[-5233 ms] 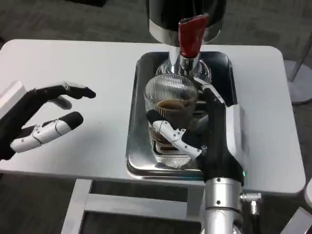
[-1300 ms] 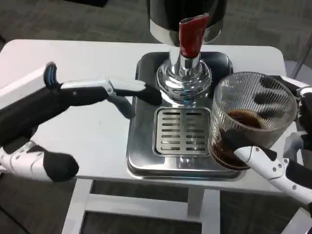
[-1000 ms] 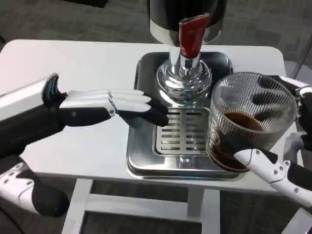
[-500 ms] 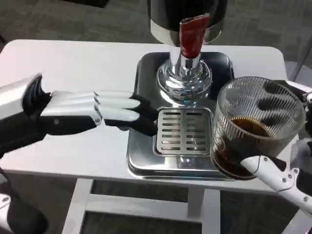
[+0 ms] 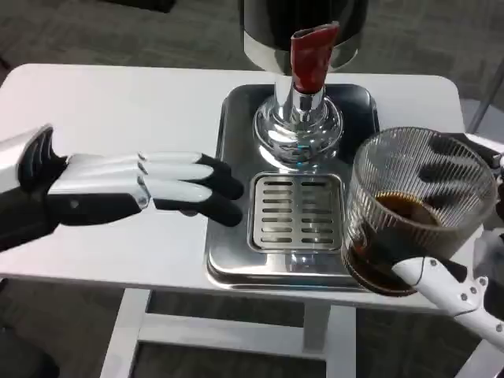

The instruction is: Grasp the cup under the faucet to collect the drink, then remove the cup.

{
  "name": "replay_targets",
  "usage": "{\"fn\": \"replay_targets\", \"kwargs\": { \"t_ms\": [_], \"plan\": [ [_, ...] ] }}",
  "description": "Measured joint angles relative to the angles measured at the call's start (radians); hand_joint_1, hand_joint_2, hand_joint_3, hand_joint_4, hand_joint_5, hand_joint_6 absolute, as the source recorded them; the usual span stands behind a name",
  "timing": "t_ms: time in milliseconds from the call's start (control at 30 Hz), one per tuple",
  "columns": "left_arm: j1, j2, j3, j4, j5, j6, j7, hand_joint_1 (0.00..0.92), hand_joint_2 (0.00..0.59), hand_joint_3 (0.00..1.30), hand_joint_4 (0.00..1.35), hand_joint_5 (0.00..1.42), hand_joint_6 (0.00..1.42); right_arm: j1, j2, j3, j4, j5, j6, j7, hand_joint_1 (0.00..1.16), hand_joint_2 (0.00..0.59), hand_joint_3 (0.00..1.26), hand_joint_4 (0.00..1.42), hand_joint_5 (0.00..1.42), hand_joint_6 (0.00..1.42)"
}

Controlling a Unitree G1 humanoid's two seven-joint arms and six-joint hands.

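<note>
1. One ribbed glass cup [image 5: 421,209], part-filled with dark drink, sits at lower right in our right hand [image 5: 472,272], clear of the faucet [image 5: 309,59].
2. We judge it fragile, slippery, sloshing; wrapping the wall low suits.
3. Our left hand [image 5: 130,189] holds nothing, fingers extended.

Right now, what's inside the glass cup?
The ribbed glass cup, held by the right hand, has dark brown drink pooled in its lower part; the upper part holds nothing. The cup's base is partly covered by fingers, so the bottom isn't fully visible.
</note>
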Motion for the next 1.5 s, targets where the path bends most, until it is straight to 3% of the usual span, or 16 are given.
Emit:
{"fn": "replay_targets", "kwargs": {
  "t_ms": [300,1500],
  "plan": [
    [0.018,0.002,0.027,0.003,0.024,-0.013,0.0,0.0,0.115,0.17,0.04,0.06,0.31,0.002,0.0,-0.001,0.0,0.007,0.0,0.001,0.72,0.266,0.8,0.92,1.1,1.4],
    [0.019,0.005,0.019,0.017,0.076,-0.034,0.001,0.0,0.119,0.15,0.02,0.05,0.31,0.037,0.0,-0.001,-0.02,0.021,-0.002,0.001,0.72,0.266,0.82,0.93,1.12,1.41]
  ]
}}
